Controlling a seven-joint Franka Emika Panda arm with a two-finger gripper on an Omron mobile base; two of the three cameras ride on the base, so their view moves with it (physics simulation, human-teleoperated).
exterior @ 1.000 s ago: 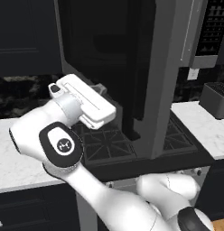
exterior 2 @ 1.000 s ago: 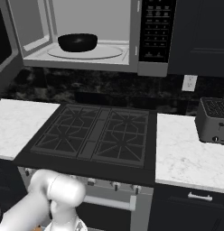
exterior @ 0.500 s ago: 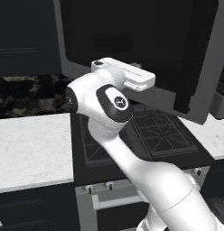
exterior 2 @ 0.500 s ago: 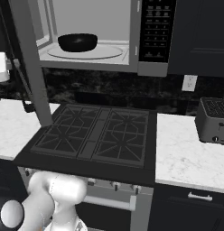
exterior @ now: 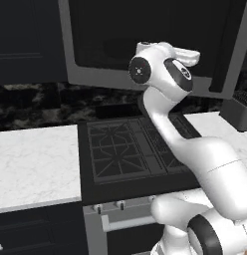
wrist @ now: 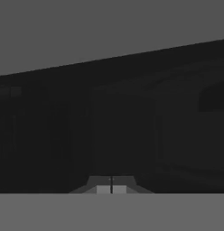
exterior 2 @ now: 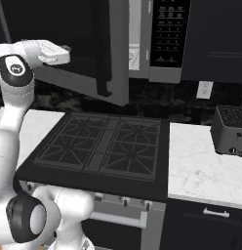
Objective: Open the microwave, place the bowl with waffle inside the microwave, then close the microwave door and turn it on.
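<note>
The microwave [exterior 2: 164,75] hangs above the stove, its black button panel [exterior 2: 167,34] on the right. The microwave door [exterior 2: 69,29] stands partly swung toward the front, so a narrow strip of light cavity [exterior 2: 135,34] shows beside its black bar handle [exterior 2: 101,49]. The door's dark glass [exterior: 120,40] also spans the top of the left base view. My gripper [exterior 2: 65,53] [exterior: 194,54] rests against the door's outer face. In the hand view its fingertips [wrist: 111,188] are shut together, empty, facing dark glass. The bowl and waffle are hidden behind the door.
A black gas stove [exterior 2: 103,146] [exterior: 130,149] lies below the microwave. White counters [exterior: 31,164] [exterior 2: 201,166] flank it. A dark toaster [exterior 2: 231,129] sits on the right counter under a wall outlet [exterior 2: 204,89]. Dark cabinets surround the microwave.
The door has swung from wide open to nearly across the cavity, with my arm sweeping rightward against its outer face. The bowl that showed inside the cavity is now covered.
</note>
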